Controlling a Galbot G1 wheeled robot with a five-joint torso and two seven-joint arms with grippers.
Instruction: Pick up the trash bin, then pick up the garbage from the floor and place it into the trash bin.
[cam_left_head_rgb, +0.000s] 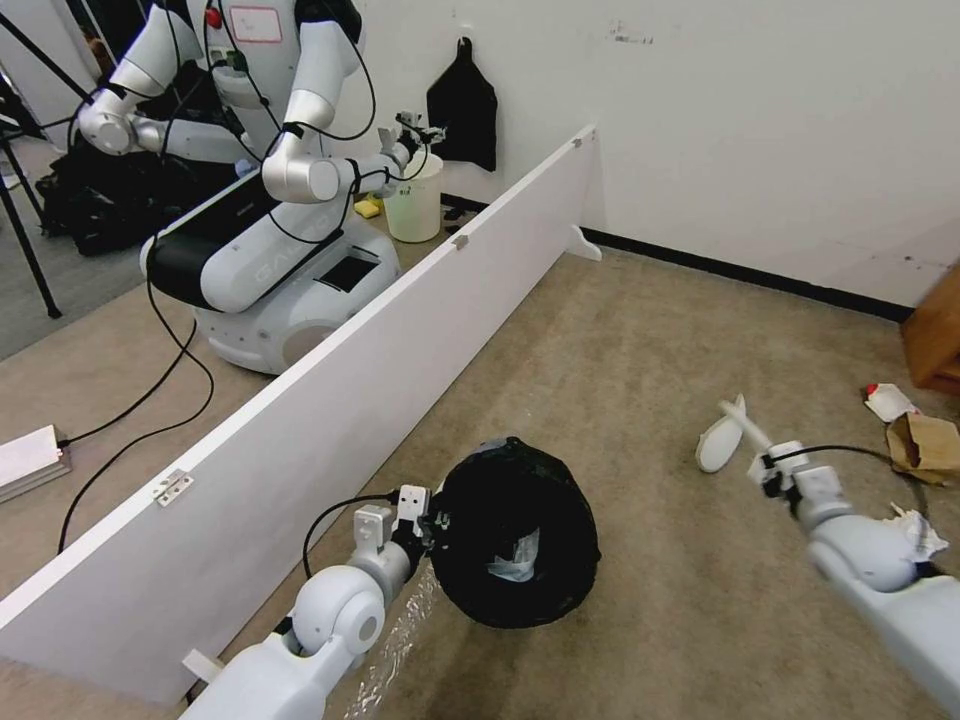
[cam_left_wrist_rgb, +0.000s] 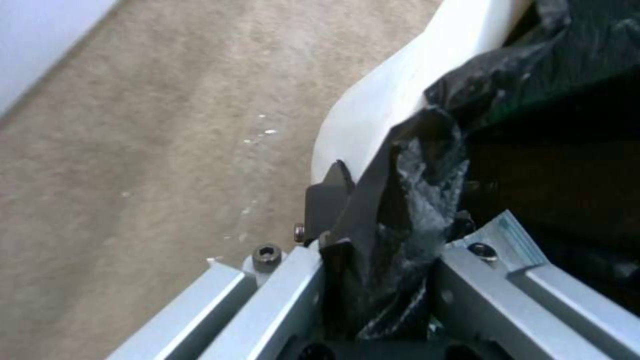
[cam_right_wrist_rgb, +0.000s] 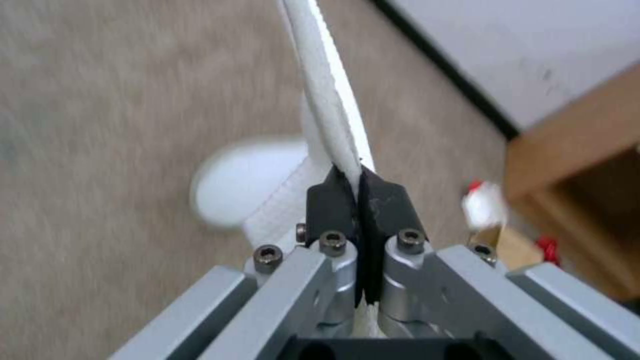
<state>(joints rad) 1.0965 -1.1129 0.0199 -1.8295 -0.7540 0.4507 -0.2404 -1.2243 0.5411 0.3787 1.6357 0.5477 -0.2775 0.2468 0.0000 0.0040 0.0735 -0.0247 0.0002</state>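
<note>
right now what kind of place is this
Probably a robot test room staged as a carpeted living space: a low white partition board fences the floor, and a second robot with trailing cables works beyond it.

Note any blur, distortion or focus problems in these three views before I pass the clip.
Head view: wide-angle bending, the white partition board bows; the trash bin is crisp. Left wrist view: soft throughout, the bin's black liner lacks detail. Right wrist view: the fingers are fairly sharp, while the floor slipper and the carpet smear.
</note>
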